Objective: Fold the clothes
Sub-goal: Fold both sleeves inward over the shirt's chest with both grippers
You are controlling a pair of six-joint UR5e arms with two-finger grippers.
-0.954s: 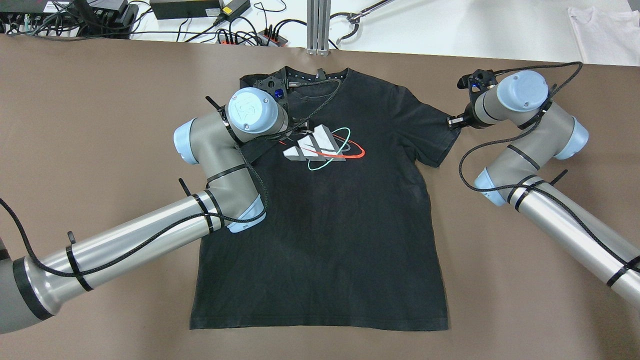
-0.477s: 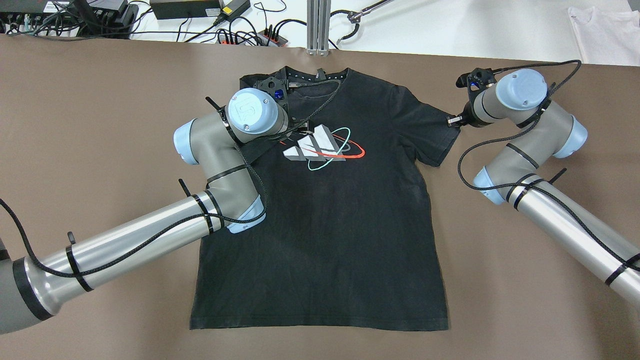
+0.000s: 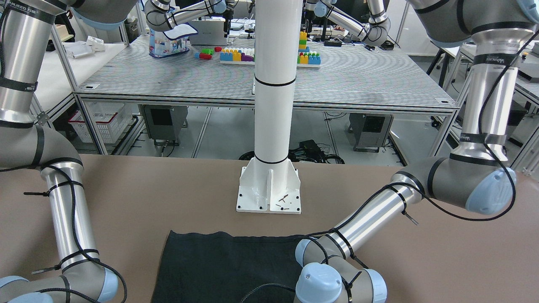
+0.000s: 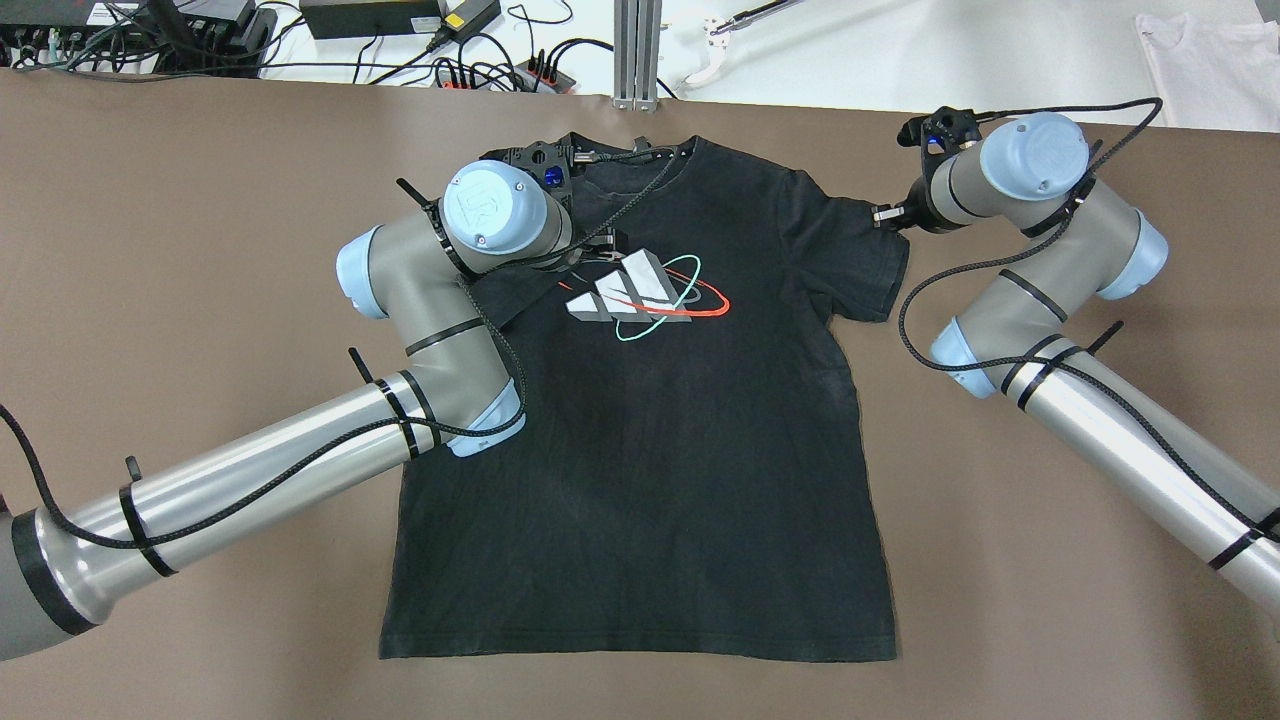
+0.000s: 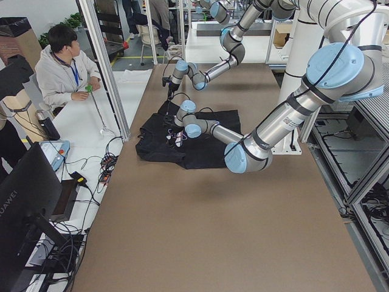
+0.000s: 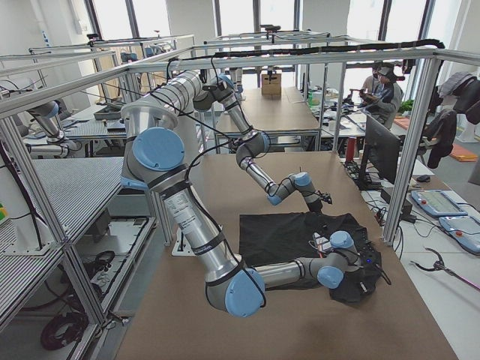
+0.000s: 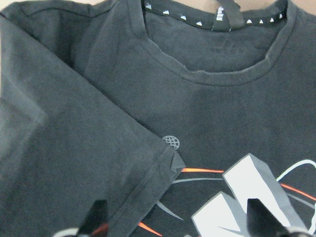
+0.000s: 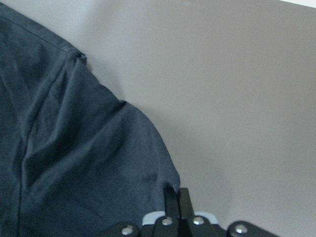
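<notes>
The clothes (image 4: 640,450) are soft, matt black cloth with a smooth print. The table (image 4: 200,200) looks matt brown. The left arm (image 4: 250,475) and right arm (image 4: 1130,458) are satin metal with glossy plastic caps.

Open tabletop (image 4: 200,180) on both sides of the black shirt (image 4: 660,450); white pole base (image 3: 268,191) near its hem.

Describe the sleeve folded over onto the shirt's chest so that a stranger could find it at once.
On the brown table lies a black T-shirt, flat, face up. Under the left arm's wrist, one sleeve is folded inward across the chest, its hemmed corner reaching the red-and-white print. The other sleeve spreads outward, its edge pinched by the right gripper.
</notes>
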